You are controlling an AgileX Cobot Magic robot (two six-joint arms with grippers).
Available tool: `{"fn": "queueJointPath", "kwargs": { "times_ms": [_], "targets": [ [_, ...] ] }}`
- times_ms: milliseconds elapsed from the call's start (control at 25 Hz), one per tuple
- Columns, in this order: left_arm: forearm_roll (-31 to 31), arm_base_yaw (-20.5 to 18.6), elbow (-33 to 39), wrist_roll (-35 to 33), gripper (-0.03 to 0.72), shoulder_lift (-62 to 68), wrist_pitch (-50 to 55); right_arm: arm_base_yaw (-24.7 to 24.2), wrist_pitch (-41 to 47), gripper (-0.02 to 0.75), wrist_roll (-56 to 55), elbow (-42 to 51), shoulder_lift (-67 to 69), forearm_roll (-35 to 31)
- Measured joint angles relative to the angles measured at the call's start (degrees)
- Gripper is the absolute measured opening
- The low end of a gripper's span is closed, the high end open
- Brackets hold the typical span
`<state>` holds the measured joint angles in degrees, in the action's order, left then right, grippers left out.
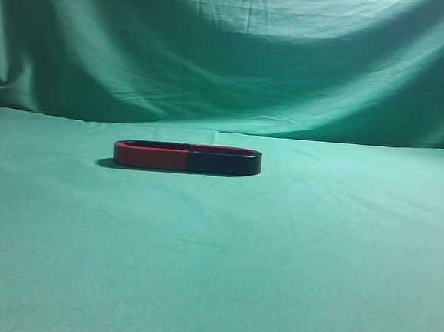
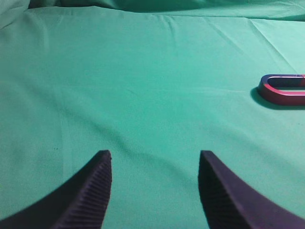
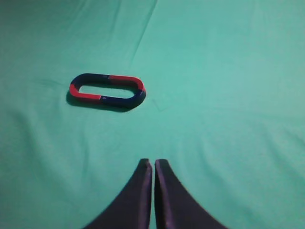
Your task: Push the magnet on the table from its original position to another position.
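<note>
Left gripper point(image 2: 155, 164) sits at the bottom of its wrist view, fingers spread wide over bare table point(image 2: 143, 81), nothing between them; only the red-sided U magnet point(image 2: 283, 90) shows there, at the right edge. In the exterior view that red-sided piece point(image 1: 151, 156) and the magnet point(image 1: 224, 161) lie end to end as one closed oval, just left of center and mid-height, flat on the cloth. Right gripper point(image 3: 153, 164) is at bottom center of its view, fingers pressed together and holding nothing, with the oval well apart above and left of it, the magnet point(image 3: 125, 97) forming its right end.
</note>
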<state>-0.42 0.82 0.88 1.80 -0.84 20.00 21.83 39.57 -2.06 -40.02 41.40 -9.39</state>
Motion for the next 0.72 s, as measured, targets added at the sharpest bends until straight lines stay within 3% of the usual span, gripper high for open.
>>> {"fn": "queueJointPath", "kwargs": {
  "times_ms": [440,720],
  "targets": [
    [0.0,0.0,0.0,0.0,0.372,0.0,0.0,0.0,1.4,0.000,2.0,7.9,-18.7,1.4],
    [0.0,0.0,0.0,0.0,0.372,0.0,0.0,-1.0,-10.7,0.000,4.3,19.5,-24.8,4.0]
  ]
}}
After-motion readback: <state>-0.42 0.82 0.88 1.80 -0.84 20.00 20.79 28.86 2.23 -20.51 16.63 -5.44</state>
